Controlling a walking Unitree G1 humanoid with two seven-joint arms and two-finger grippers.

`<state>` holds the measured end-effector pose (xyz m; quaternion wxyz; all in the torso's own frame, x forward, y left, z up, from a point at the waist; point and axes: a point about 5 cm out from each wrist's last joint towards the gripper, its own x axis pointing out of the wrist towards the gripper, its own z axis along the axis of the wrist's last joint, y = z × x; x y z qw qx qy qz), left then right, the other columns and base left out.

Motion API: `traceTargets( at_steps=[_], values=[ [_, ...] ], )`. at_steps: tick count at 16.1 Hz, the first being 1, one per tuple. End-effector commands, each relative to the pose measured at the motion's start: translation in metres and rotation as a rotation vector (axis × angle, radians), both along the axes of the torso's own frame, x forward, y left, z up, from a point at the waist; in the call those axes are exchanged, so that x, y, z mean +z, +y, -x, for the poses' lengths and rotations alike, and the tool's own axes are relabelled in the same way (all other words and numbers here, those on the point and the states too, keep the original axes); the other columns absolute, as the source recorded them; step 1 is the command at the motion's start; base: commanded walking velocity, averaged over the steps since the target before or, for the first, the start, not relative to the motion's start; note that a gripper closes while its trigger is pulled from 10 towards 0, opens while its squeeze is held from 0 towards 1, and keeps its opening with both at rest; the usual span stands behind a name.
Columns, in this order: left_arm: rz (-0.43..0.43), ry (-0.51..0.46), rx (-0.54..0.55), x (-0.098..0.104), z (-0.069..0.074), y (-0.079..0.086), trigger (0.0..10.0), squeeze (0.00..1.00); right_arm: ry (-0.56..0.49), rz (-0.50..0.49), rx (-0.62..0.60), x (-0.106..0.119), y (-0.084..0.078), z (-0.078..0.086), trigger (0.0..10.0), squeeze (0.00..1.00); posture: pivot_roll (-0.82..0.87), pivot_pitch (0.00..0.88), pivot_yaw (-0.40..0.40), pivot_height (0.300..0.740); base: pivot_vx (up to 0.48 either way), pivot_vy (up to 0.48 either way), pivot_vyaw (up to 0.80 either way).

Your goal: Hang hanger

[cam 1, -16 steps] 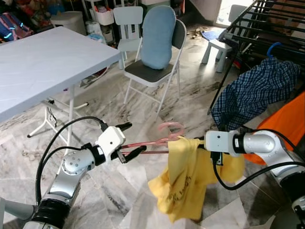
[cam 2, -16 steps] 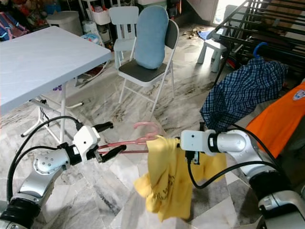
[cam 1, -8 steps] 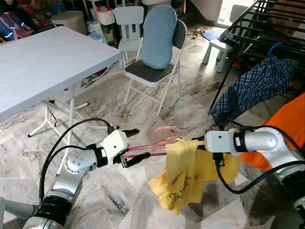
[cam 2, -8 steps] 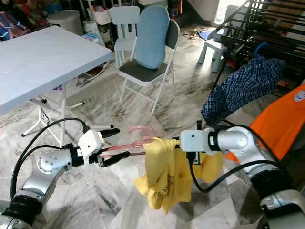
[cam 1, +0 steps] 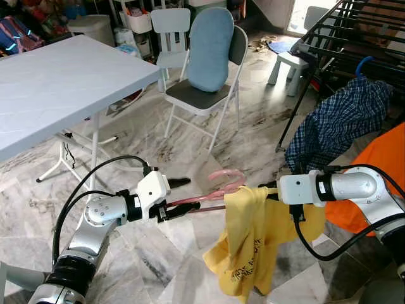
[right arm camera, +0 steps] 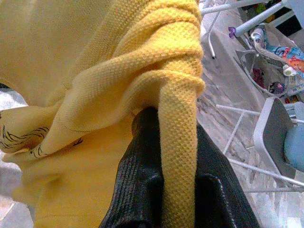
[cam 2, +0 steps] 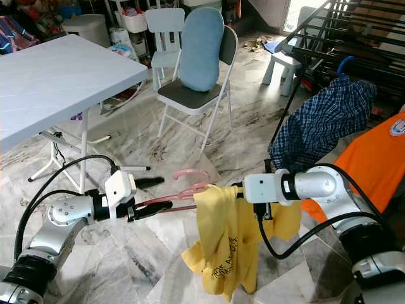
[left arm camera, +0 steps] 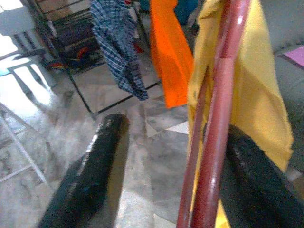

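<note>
A pink hanger (cam 1: 218, 185) is held level above the marble floor, with a yellow shirt (cam 1: 250, 244) draped over its right end. My left gripper (cam 1: 180, 195) is open around the hanger's left end. In the left wrist view the red-pink rods (left arm camera: 216, 118) lie against one black finger (left arm camera: 247, 185), and the other finger (left arm camera: 95, 166) stands apart. My right gripper (right arm camera: 178, 190) is shut on a fold of the yellow shirt, and the cloth hides the hanger there. A black drying rack (cam 1: 354, 31) at the back right carries a blue plaid shirt (cam 1: 342, 120) and an orange shirt (cam 1: 383, 168).
A white folding table (cam 1: 57, 88) stands at the left. A grey folding chair with a blue cushion (cam 1: 209, 50) is straight ahead, a white chair (cam 1: 169, 28) behind it and a small stool (cam 1: 288, 66) to its right. Open marble floor lies between me and the rack.
My left gripper's fingers have drawn closer around the hanger's left end. The hanger, shirt and right gripper have shifted slightly right and the shirt hangs lower.
</note>
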<state>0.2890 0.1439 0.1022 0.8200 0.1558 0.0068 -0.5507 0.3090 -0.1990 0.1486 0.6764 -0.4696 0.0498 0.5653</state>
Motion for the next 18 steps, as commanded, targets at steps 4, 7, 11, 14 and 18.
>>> traceTargets(
  at_steps=[4, 7, 11, 14, 18],
  values=[
    [0.007, 0.029, -0.041, 0.003, -0.001, 0.0, 0.0, 0.0, -0.066, -0.045, 0.063, 0.017, 0.011, -0.004, 10.0, 0.0, -0.27, 0.0, 0.039, 0.74, 0.0, 0.0, 0.0],
    [-0.013, 0.052, -0.084, 0.002, 0.0, -0.004, 0.0, 0.0, -0.088, -0.062, 0.061, 0.021, 0.014, -0.006, 10.0, 0.0, -0.27, 0.0, 0.042, 0.74, 0.0, 0.0, 0.0],
    [-0.054, 0.093, -0.127, -0.002, 0.002, -0.003, 0.0, 0.0, -0.119, -0.082, 0.057, 0.023, 0.019, -0.009, 10.0, 0.0, -0.27, 0.0, 0.048, 0.74, 0.0, 0.0, 0.0],
    [-0.072, 0.122, -0.164, -0.004, 0.004, -0.004, 0.0, 0.0, -0.13, -0.081, 0.057, 0.023, 0.021, -0.011, 10.0, 0.0, -0.27, 0.0, 0.047, 0.74, 0.0, 0.0, 0.0],
    [-0.053, 0.118, -0.144, -0.004, 0.003, -0.007, 0.0, 0.0, -0.148, -0.084, 0.055, 0.024, 0.023, -0.014, 10.0, 0.0, -0.27, 0.0, 0.046, 0.74, 0.0, 0.0, 0.0]
  ],
)
